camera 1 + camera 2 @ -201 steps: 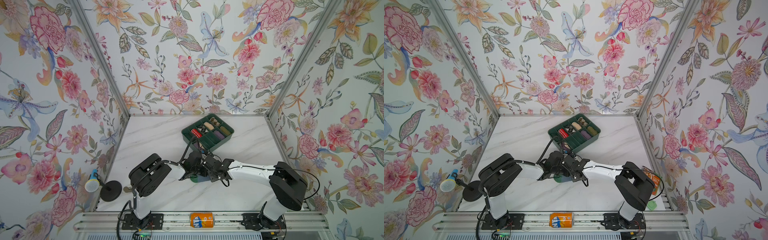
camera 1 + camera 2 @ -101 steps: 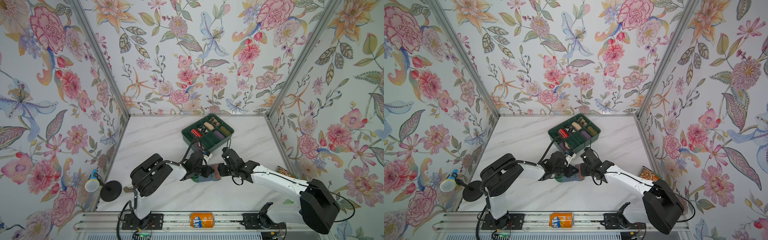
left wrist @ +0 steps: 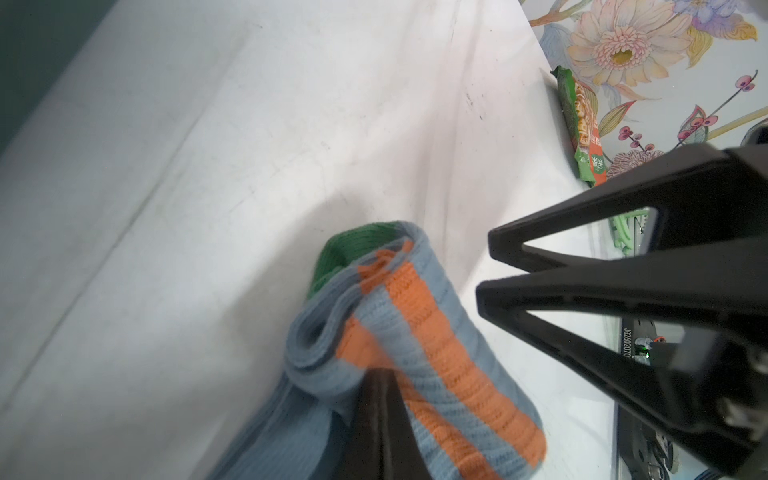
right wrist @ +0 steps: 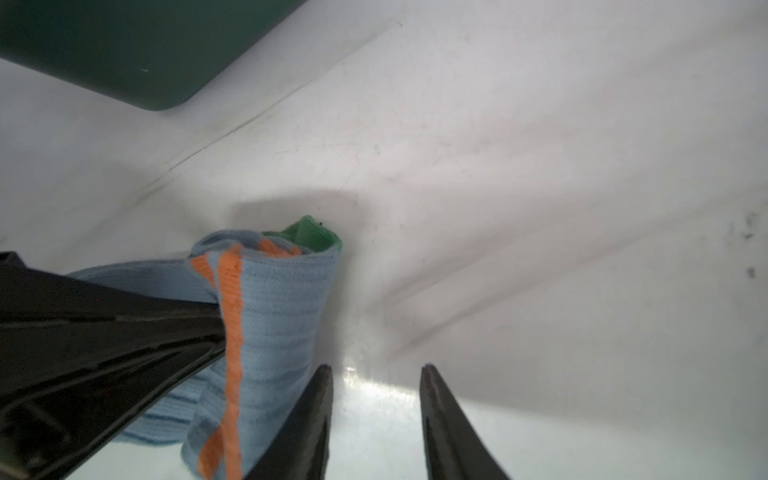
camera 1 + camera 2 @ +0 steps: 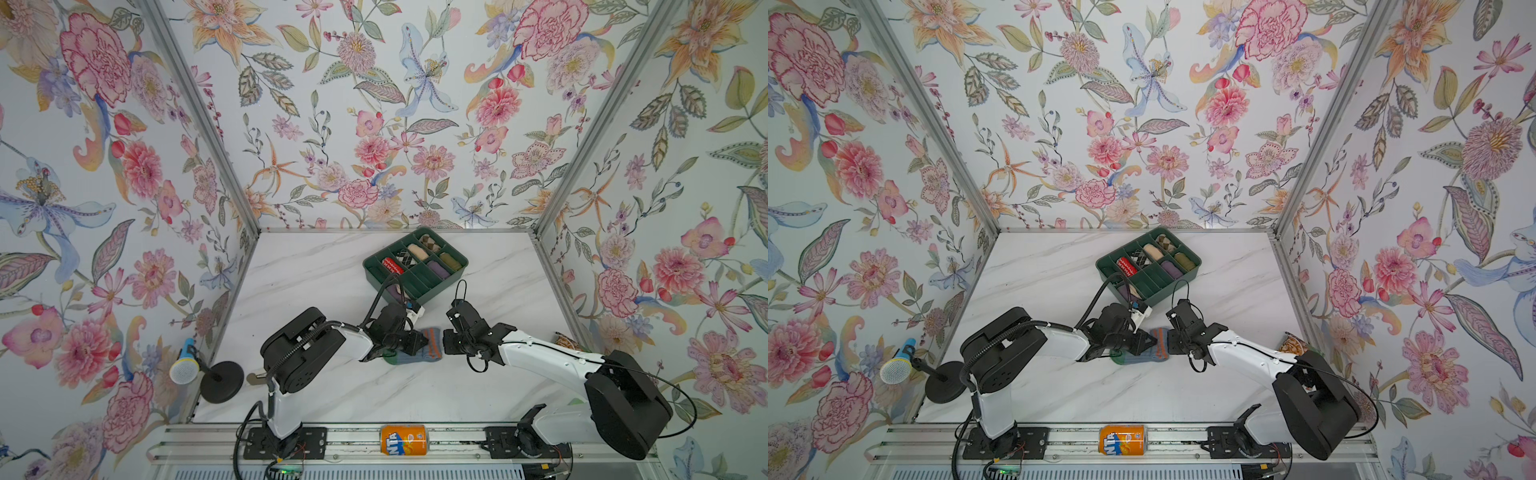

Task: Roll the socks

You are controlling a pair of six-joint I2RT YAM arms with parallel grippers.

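Socks (image 5: 428, 350) on tabletop (image 5: 316, 266), between left fingers (image 4: 124, 332) and right fingers (image 4: 316, 415); left fingers touching them, right fingers just beside, apart. Tray (image 5: 446, 280) behind both fingers, can (image 5: 404, 439) well in front.

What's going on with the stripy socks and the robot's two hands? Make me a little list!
socks: partly rolled, lying on the table
left gripper: shut on the socks
right gripper: open, empty, beside the roll
green tray: behind, holds other rolled socks
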